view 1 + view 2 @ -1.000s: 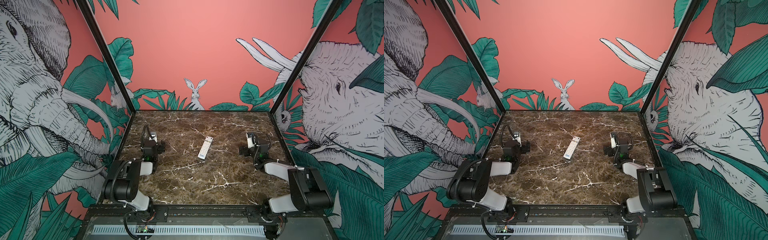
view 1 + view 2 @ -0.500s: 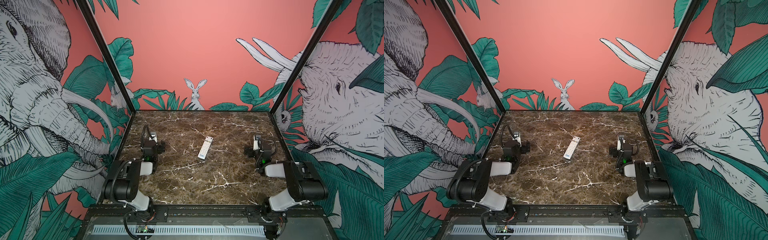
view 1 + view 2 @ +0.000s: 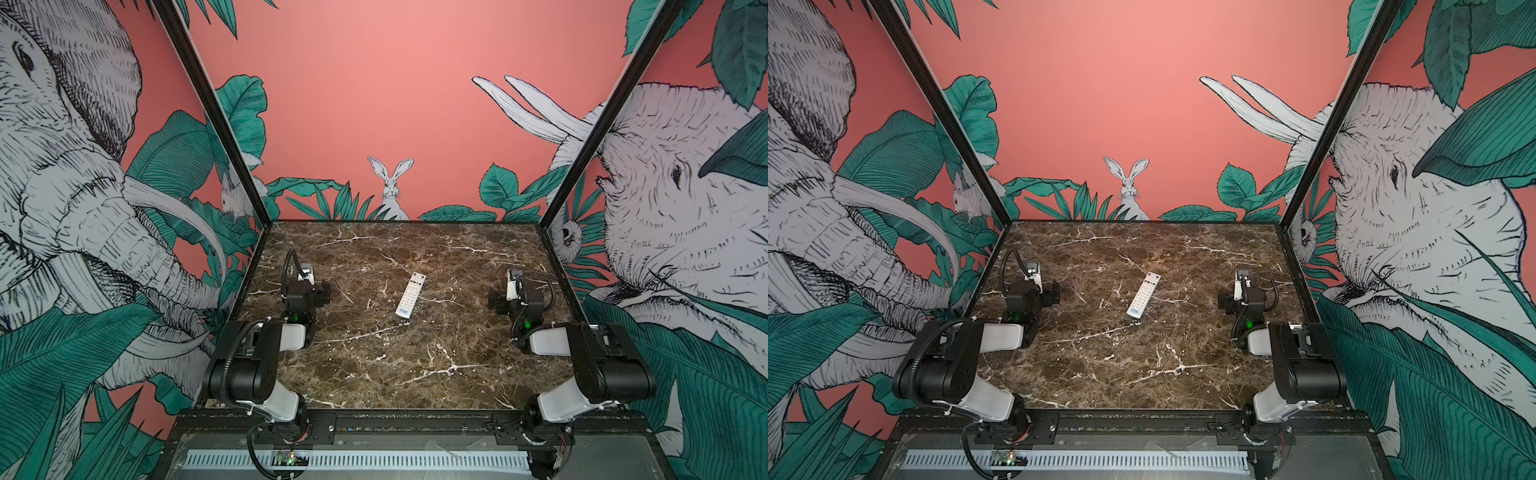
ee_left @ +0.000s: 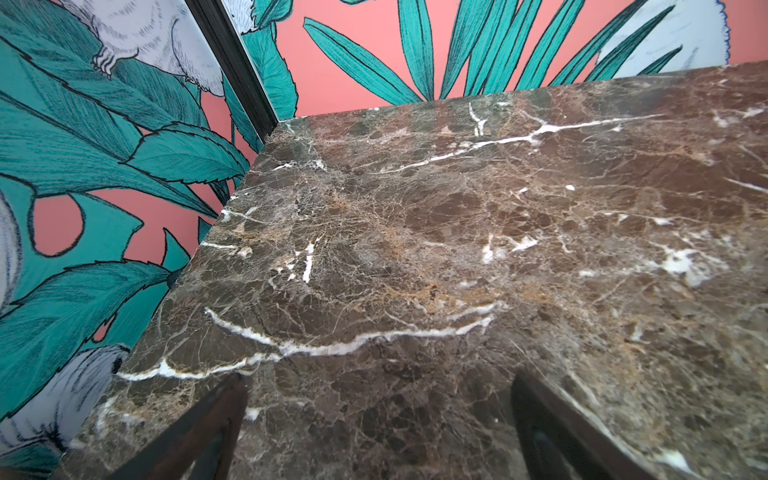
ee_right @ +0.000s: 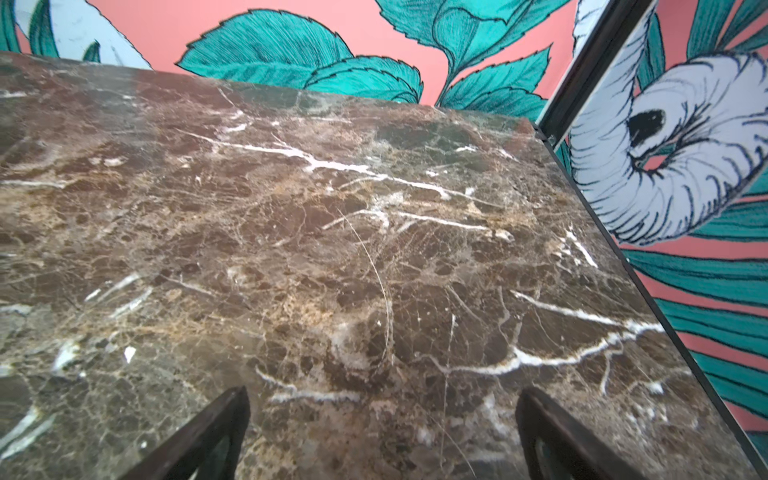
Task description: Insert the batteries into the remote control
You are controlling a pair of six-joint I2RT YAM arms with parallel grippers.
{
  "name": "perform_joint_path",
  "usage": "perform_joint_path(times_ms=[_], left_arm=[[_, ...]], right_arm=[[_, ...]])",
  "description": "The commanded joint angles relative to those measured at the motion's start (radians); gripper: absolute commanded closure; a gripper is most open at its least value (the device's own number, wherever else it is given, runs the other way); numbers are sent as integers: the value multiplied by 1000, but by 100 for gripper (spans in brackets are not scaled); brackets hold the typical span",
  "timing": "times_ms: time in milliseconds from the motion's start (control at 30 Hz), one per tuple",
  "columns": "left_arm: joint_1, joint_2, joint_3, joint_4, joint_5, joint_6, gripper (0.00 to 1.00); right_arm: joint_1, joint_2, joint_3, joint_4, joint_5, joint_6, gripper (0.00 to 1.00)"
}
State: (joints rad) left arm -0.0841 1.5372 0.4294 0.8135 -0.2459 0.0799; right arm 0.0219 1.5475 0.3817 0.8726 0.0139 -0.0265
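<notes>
Tabletop (image 3: 415, 365): dark brown marble pattern with white veins and tan flecks, the same in both wrist views.

Remote control (image 3: 410, 295), centre of both top views: white, rows of small pale buttons, red and yellow dots at its upper end, blue mark at its lower end.

Back wall (image 3: 374, 104): flat salmon pink. Teal leaves (image 3: 241, 108) with dark line work, rabbit (image 3: 390, 187) in white with black outline.

Side walls (image 3: 158, 83): same pink. Elephants (image 3: 62, 187) in grey-white with black hatching.

Arms (image 3: 266, 353): black joints, white links, one green light each.
</notes>
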Motion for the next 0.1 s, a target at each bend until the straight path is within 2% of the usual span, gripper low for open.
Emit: perform_joint_path(times_ms=[0, 67], left_arm=[[2, -11, -14, 26, -3, 4, 0], [1, -12, -14, 26, -3, 4, 0]], right_arm=[[-11, 2, 16, 25, -20, 13, 1], [-12, -1, 11, 31, -17, 13, 1]])
